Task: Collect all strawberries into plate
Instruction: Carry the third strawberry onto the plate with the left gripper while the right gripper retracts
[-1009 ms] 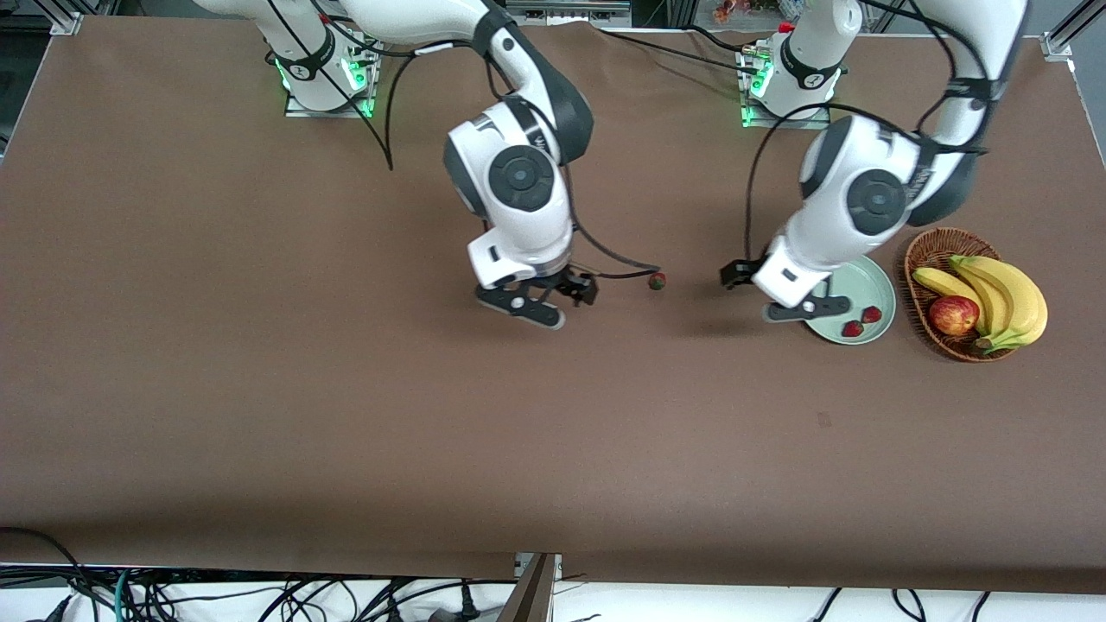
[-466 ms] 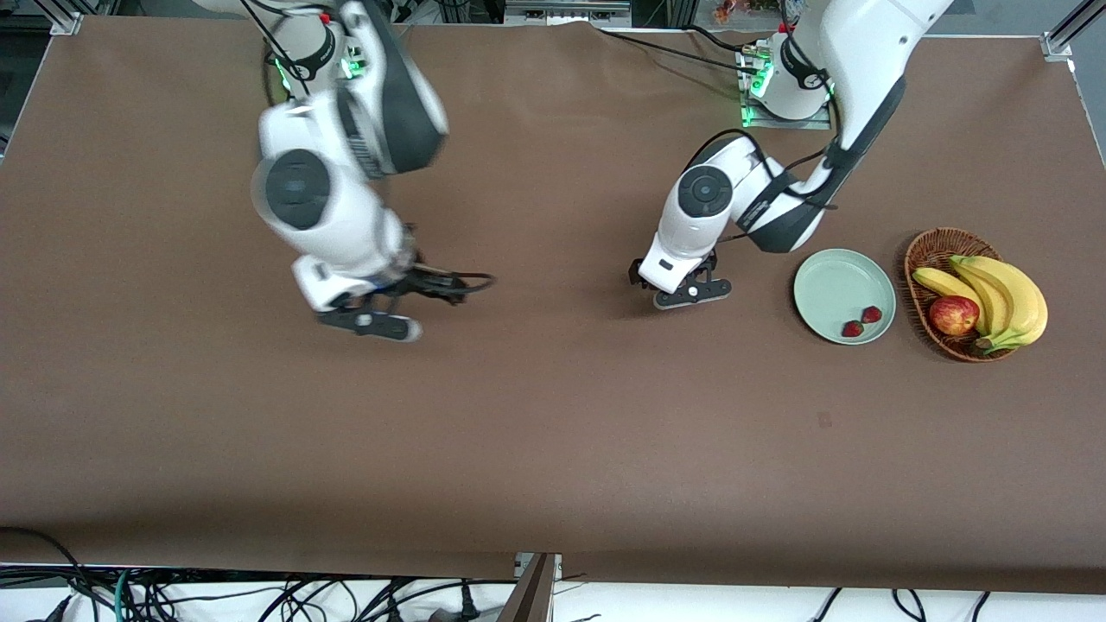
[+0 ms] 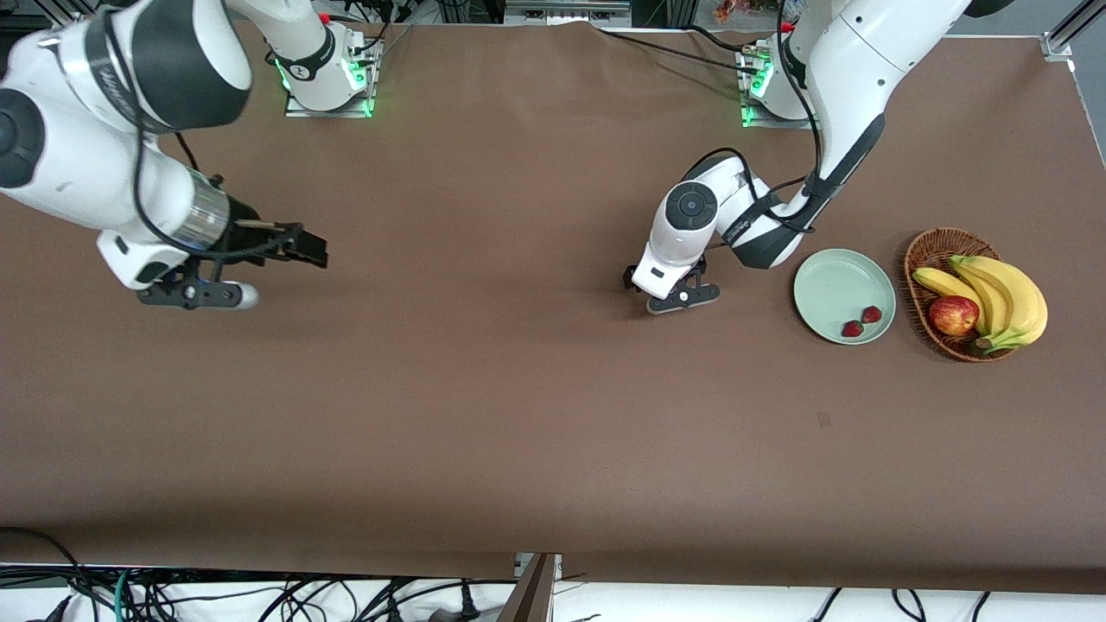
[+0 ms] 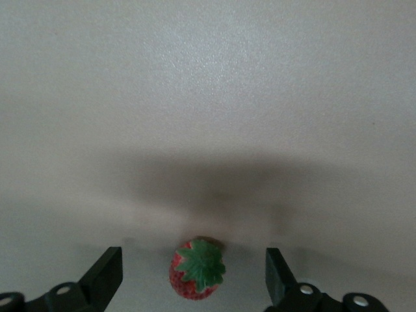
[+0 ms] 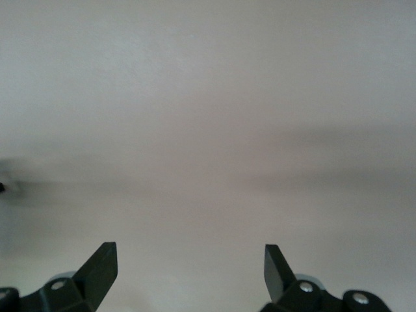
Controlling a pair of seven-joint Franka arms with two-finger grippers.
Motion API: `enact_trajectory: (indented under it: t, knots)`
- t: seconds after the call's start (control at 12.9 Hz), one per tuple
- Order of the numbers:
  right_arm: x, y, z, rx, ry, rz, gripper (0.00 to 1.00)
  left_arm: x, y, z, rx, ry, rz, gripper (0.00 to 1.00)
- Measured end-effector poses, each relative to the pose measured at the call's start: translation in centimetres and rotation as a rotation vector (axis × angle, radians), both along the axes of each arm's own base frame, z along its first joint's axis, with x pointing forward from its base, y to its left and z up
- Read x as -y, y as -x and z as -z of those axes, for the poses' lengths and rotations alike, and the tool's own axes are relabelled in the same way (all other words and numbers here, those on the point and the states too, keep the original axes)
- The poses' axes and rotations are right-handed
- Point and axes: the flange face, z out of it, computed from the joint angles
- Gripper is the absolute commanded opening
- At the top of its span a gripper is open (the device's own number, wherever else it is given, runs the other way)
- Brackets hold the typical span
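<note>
The pale green plate [image 3: 831, 278] lies next to the basket and holds two strawberries [image 3: 853, 328] [image 3: 872, 314] near its front rim. My left gripper [image 3: 676, 294] is low over the table, beside the plate toward the table's middle. In the left wrist view it [image 4: 192, 260] is open, and the third strawberry [image 4: 197, 272] lies on the table between its fingers [image 4: 107, 273], touching neither. That berry is hidden under the hand in the front view. My right gripper [image 3: 197, 294] is open and empty over bare table at the right arm's end, as its wrist view [image 5: 188, 257] shows.
A brown wicker basket [image 3: 930, 245] at the left arm's end holds bananas [image 3: 1002, 294] and a red-yellow apple [image 3: 953, 314]. The brown table cover [image 3: 518, 415] spreads wide between the arms and toward the front camera.
My right arm has swung from the middle of the table out to its own end. My left gripper has left the plate and come down around the lone strawberry.
</note>
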Motion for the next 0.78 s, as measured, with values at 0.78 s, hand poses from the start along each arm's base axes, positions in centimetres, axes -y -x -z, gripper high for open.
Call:
enact_trajectory:
  t: [0.78]
  knots:
    - [3.1,3.8,-3.7,0.045,0.056,-0.075,1.00,-0.5,-3.3,-3.1,-0.025,-0.022,-0.056,0.16]
